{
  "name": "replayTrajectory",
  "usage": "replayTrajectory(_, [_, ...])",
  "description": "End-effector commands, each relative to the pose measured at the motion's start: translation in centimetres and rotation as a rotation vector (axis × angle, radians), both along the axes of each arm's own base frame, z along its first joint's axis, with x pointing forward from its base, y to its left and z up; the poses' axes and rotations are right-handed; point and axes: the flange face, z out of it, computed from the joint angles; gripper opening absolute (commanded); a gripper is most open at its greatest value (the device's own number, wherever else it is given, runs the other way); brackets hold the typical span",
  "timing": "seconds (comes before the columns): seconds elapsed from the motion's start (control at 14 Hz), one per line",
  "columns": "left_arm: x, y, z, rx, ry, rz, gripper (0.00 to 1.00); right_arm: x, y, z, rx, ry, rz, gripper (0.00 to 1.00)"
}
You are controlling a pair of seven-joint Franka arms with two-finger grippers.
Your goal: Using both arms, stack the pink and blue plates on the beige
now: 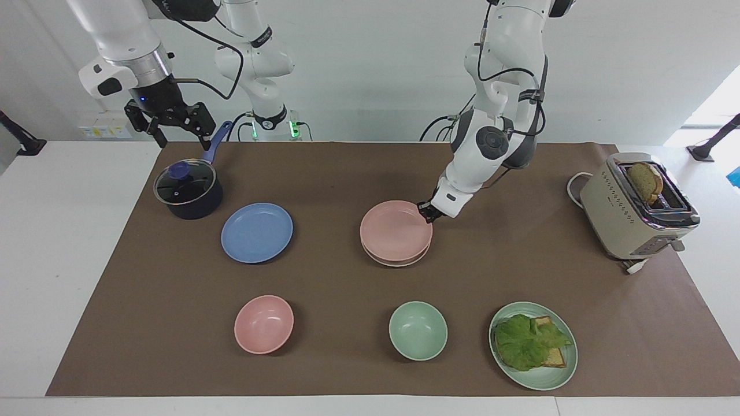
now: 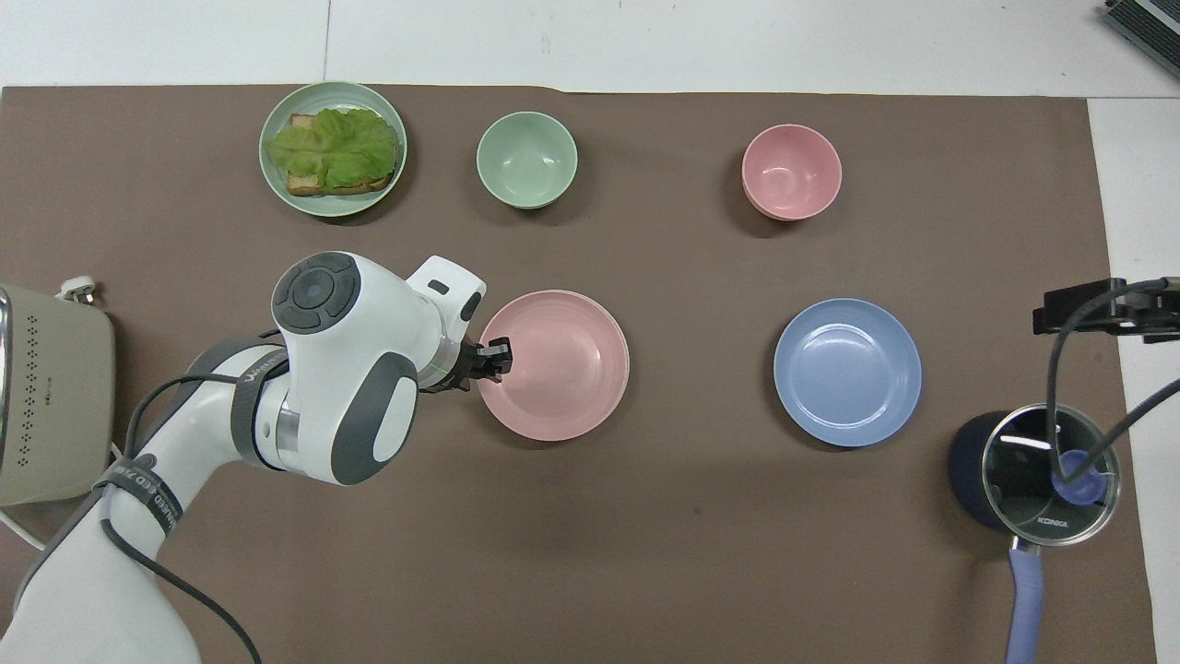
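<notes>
The pink plate lies on the beige plate, of which only a thin rim shows under it in the facing view. My left gripper is low at the pink plate's rim, on the edge toward the left arm's end of the table. It is opening to let go of the rim. The blue plate sits alone on the mat toward the right arm's end. My right gripper hangs open and empty above the pot, waiting.
A dark lidded pot stands beside the blue plate, nearer to the robots. A pink bowl, a green bowl and a green plate with lettuce on toast line the edge farthest from the robots. A toaster stands at the left arm's end.
</notes>
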Motion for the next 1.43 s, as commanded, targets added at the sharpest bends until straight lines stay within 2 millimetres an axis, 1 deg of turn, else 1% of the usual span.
replayTrajectory(0.0, [0.6,0.1,0.8,-0.012,-0.010,0.008,1.00,-0.7,-0.3,0.2,0.002,-0.006,-0.015,1.00])
replayTrajectory(0.07, [1.0,1.0,1.6,-0.008,-0.017,0.016,1.00,-0.6,-0.1,0.3,0.000,-0.016,-0.009,1.00])
replayTrajectory(0.22, [4.0,5.1,4.5,0.060,-0.037,0.006,1.00,-0.5,0.0,0.0,0.002,-0.021,0.001,1.00])
replayTrajectory(0.29, [5.0,6.9,5.8,0.088,-0.020,-0.006,1.00,-0.5,-0.1,-0.7,0.002,-0.017,-0.001,1.00])
replayTrajectory(0.36, [5.8,9.4,6.8,0.099,0.005,-0.015,1.00,-0.5,-0.1,-1.3,0.002,-0.017,-0.002,1.00])
replayTrajectory(0.5, [6.7,15.1,8.6,0.091,0.035,-0.077,1.00,-0.4,-0.2,-1.5,0.003,-0.023,-0.005,1.00])
replayTrajectory(0.57, [6.8,17.5,9.7,0.092,0.040,-0.101,1.00,-0.4,-0.3,-2.2,0.003,-0.011,-0.004,1.00])
replayTrajectory(0.65, [6.9,19.6,10.4,0.110,0.045,-0.122,1.00,-0.4,-0.5,-2.5,0.003,-0.006,-0.007,1.00])
replayTrajectory(0.72, [6.9,21.3,11.6,0.129,0.046,-0.140,1.00,-0.4,-0.9,-2.7,0.003,-0.001,-0.011,1.00])
replayTrajectory(0.79, [7.1,22.6,12.8,0.142,0.058,-0.154,1.00,-0.2,-1.2,-3.5,0.004,0.009,-0.010,1.00])
replayTrajectory(0.86, [7.2,23.6,13.7,0.160,0.073,-0.177,1.00,0.0,-1.1,-4.3,0.005,0.002,-0.007,1.00])
replayTrajectory(0.93, [7.1,24.4,14.8,0.168,0.072,-0.196,1.00,0.2,-1.0,-5.7,0.007,-0.004,-0.005,1.00])
replayTrajectory(1.0, [7.1,24.6,15.6,0.173,0.062,-0.202,1.00,0.5,-1.2,-7.1,0.007,-0.005,-0.006,1.00])
replayTrajectory(1.22, [7.0,25.1,18.2,0.209,0.039,-0.204,1.00,2.4,-1.1,-11.7,0.000,0.006,0.023,1.00])
replayTrajectory(1.36, [6.3,25.6,20.6,0.226,0.026,-0.210,1.00,4.2,-1.1,-15.7,0.048,0.023,0.056,1.00])
